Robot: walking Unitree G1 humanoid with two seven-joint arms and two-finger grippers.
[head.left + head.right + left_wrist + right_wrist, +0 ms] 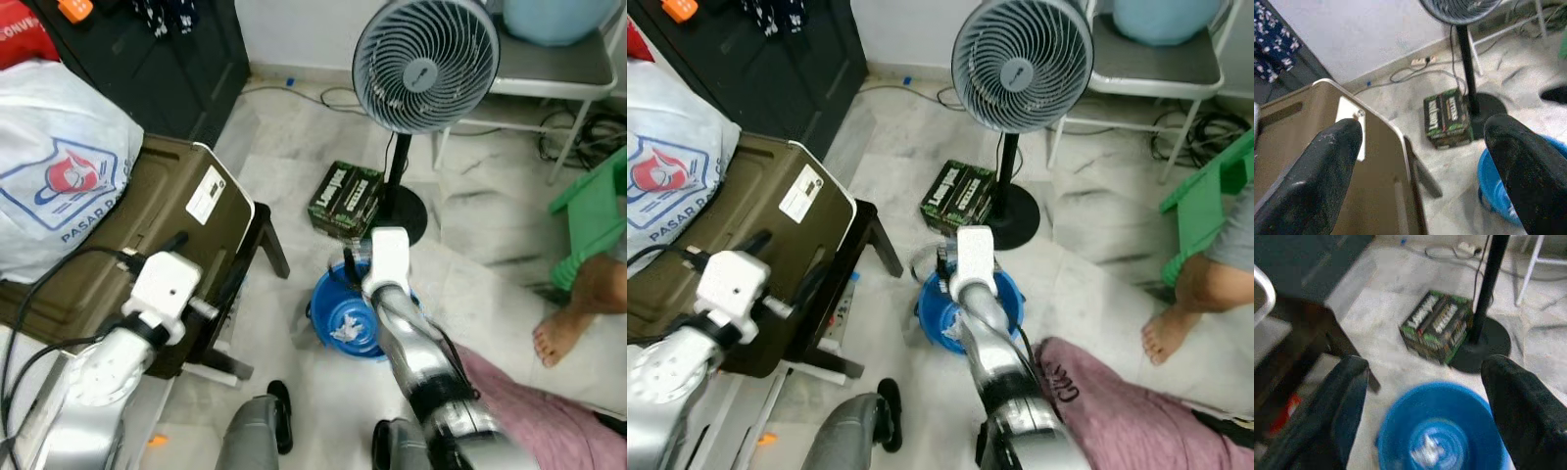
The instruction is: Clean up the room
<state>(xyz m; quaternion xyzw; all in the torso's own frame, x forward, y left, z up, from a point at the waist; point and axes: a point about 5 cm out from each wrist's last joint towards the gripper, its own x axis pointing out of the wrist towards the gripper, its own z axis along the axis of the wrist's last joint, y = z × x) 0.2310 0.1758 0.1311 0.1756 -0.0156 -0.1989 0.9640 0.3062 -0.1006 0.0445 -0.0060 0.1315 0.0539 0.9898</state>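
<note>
Right end effector (pixel 1422 396) held above blue basin (pixel 345 315) on marble floor (pixel 294 157), fingers spread wide, nothing gripped. Crumpled white scrap (pixel 1426 452) lay in bottom of basin. Left end effector (pixel 1425 166) hovered over olive-brown case (pixel 147 225), also released, fingers (pixel 1317 181) far apart. Case rested on dark low table (pixel 257 245); white plastic bag (pixel 59 166) with blue and red print sat on its far left end. Green-black carton (pixel 345 199) stood just beside round base of pedestal fan (pixel 425 61), near basin. Person's bare foot (pixel 560 335) seen at right beside green stool (pixel 593 211). Pink cloth (pixel 1136 416) lay at lower right
</note>
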